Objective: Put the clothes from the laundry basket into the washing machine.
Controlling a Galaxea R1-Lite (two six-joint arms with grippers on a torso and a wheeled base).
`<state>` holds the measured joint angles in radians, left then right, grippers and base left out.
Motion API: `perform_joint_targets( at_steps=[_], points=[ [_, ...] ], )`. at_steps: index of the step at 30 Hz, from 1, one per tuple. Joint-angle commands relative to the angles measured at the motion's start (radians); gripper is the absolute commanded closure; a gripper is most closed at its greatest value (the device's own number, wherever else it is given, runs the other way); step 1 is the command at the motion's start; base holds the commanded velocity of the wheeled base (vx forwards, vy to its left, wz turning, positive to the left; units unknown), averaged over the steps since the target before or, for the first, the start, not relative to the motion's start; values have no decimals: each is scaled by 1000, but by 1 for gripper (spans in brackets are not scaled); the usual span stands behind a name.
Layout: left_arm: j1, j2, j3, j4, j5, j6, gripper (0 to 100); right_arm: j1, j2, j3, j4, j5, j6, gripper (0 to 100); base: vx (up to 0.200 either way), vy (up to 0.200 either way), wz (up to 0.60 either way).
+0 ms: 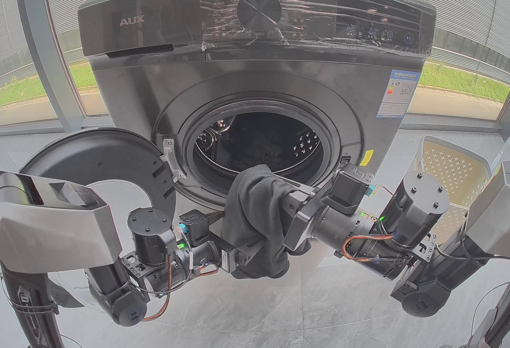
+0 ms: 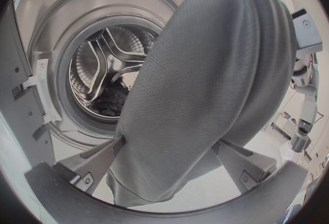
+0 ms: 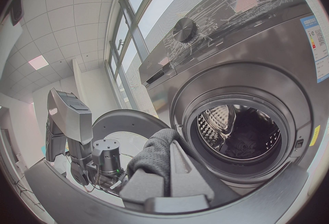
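A dark grey garment (image 1: pixel 255 216) hangs in front of the washing machine's (image 1: pixel 255 72) open drum (image 1: pixel 260 144), just below its rim. My right gripper (image 1: pixel 286 216) is shut on the garment's upper part; in the right wrist view the cloth (image 3: pixel 154 152) is pinched between the fingers of that gripper (image 3: pixel 161 161). My left gripper (image 1: pixel 248 258) sits lower, open, its fingers (image 2: pixel 102 156) spread wide on either side of the hanging cloth (image 2: pixel 198 91). Dark clothes (image 2: pixel 109 101) lie inside the drum.
The round door (image 1: pixel 101 163) stands swung open at the left, close to my left arm. A white laundry basket (image 1: pixel 457 173) stands on the floor at the right of the machine. Pale tiled floor (image 1: pixel 297 312) lies below the arms.
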<state>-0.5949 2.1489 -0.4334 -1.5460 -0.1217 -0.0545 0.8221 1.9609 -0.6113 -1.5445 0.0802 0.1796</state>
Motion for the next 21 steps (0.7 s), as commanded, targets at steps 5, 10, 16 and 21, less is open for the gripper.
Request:
perform_joint_targets(
  at_steps=[5, 10, 16, 21],
  points=[
    [-28, 100, -100, -2, 4, 1, 0, 11, 9, -4, 0, -2, 3, 100, 0, 0, 0],
    [-16, 134, -154, -2, 7, 4, 0, 17, 10, 2, 0, -2, 6, 100, 0, 0, 0],
    [-14, 129, -160, -2, 7, 2, 100, 9, 12, 1, 0, -2, 8, 100, 0, 0, 0],
    [-20, 118, -156, -2, 4, 2, 100, 2, 12, 1, 0, 0, 6, 100, 0, 0, 0]
  ],
)
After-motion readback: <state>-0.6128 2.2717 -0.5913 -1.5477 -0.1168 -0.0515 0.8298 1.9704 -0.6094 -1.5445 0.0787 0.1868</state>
